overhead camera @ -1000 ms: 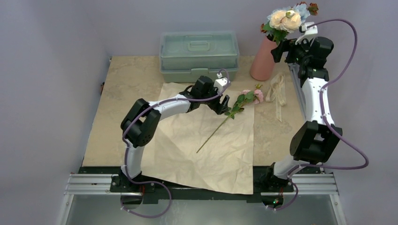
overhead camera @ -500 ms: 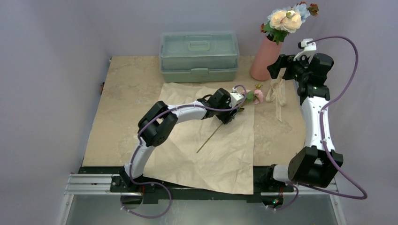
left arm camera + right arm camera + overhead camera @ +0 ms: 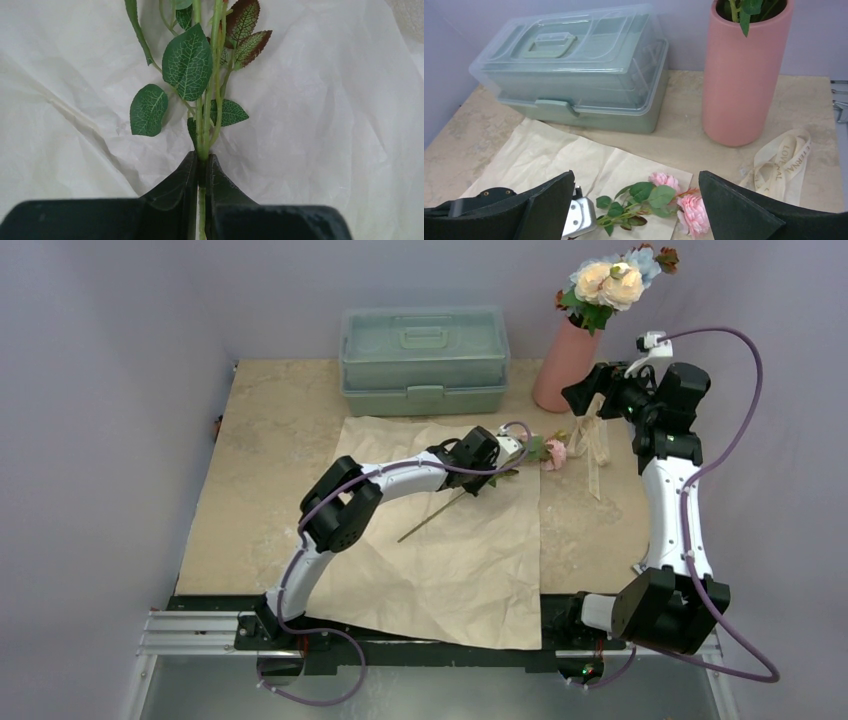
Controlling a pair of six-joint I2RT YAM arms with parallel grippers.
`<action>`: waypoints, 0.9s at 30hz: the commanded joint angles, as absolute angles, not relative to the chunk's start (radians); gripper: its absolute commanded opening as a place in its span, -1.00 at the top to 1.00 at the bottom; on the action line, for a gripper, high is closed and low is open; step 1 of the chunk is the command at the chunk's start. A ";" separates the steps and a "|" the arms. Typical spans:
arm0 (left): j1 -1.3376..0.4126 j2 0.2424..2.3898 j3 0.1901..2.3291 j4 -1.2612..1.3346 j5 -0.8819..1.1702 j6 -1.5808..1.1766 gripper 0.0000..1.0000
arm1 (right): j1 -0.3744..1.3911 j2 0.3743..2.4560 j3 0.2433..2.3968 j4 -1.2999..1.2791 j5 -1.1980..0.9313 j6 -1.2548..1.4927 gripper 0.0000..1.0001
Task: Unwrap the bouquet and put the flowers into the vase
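Reaching right across the flat paper [image 3: 450, 560], the left gripper [image 3: 201, 162] has closed and now pinches the leafy stem of the pink flower [image 3: 553, 452], whose bare near end has swung left. The right gripper [image 3: 636, 200] has dropped from the blooms, jaws wide and empty, beside the vase [image 3: 560, 365] at the far right, which holds the other flowers [image 3: 610, 280]; the ribbon [image 3: 595, 435] lies nearby.
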State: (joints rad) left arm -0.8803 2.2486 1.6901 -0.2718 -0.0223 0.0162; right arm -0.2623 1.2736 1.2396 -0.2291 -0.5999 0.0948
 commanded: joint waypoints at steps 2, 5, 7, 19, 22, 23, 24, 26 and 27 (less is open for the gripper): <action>-0.884 2.165 1.715 -0.269 -0.044 -0.031 1.00 | -0.265 1.255 1.297 -0.209 -0.666 0.147 -0.97; -0.874 2.096 1.695 -0.221 -0.027 -0.074 1.00 | -0.265 1.255 1.329 -0.216 -0.695 0.164 -0.97; -0.867 2.050 1.681 -0.183 -0.012 -0.100 1.00 | -0.264 1.256 1.353 -0.221 -0.704 0.180 -0.97; -0.701 1.780 1.477 0.241 0.320 -0.347 1.00 | -0.264 1.305 1.489 -0.139 -0.936 0.465 -0.94; -0.671 1.691 1.381 0.424 0.374 -0.366 1.00 | -0.265 1.286 1.454 -0.100 -1.003 0.513 -0.93; -0.665 1.674 1.371 0.444 0.401 -0.367 1.00 | -0.264 1.281 1.438 -0.094 -1.031 0.520 -0.92; -0.659 1.659 1.365 0.464 0.430 -0.373 1.00 | -0.263 1.276 1.420 -0.083 -1.060 0.540 -0.91; -0.654 1.630 1.347 0.501 0.463 -0.387 1.00 | -0.264 1.266 1.389 -0.051 -1.109 0.576 -0.88; -0.654 1.617 1.334 0.521 0.479 -0.393 1.00 | -0.262 1.254 1.377 -0.042 -1.118 0.583 -0.88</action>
State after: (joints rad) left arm -0.6437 1.7115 1.3674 0.2913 0.3271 -0.3347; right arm -0.2623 1.2995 1.4204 -0.1249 -0.9852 0.4911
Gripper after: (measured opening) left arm 0.038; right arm 0.947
